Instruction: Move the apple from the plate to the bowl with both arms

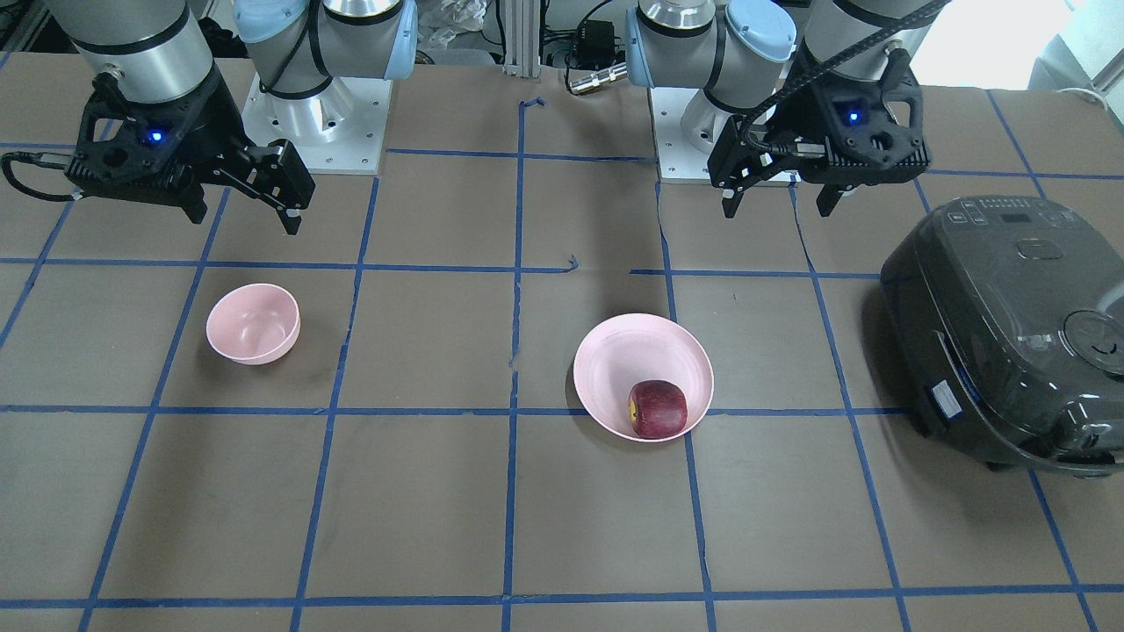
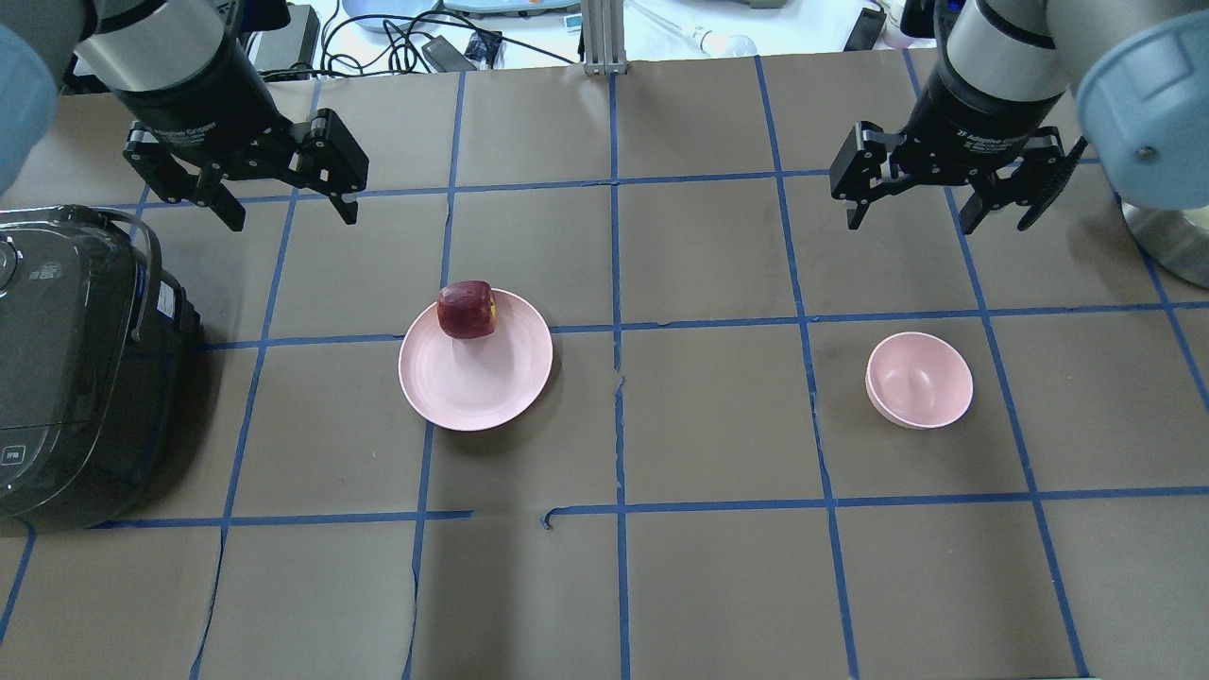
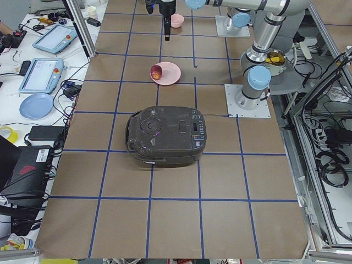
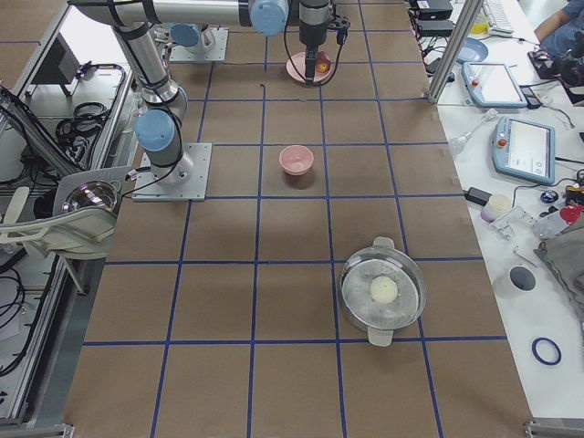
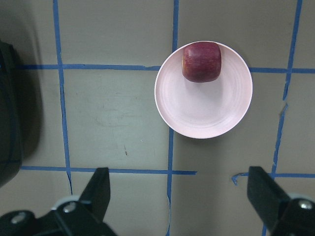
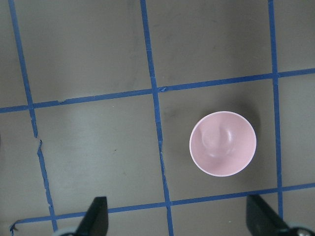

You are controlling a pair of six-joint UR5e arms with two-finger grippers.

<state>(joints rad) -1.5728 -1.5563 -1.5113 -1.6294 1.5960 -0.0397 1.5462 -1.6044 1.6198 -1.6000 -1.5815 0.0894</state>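
The dark red apple (image 1: 658,409) lies on its side at the rim of the wide pink plate (image 1: 615,369). In the overhead view the apple (image 2: 466,309) sits on the plate's (image 2: 482,378) far edge. The small deep pink bowl (image 2: 919,380) stands empty on the other half of the table. My left gripper (image 2: 288,215) is open and empty, raised behind and to the left of the plate. Its wrist view shows the apple (image 5: 202,61) and the plate (image 5: 206,113). My right gripper (image 2: 911,225) is open and empty, raised behind the bowl (image 6: 223,143).
A dark grey rice cooker (image 2: 66,359) with its lid shut stands at the table's left end, close to the left gripper. A steel pot with a glass lid (image 4: 383,292) stands at the table's right end. Blue tape lines grid the brown table.
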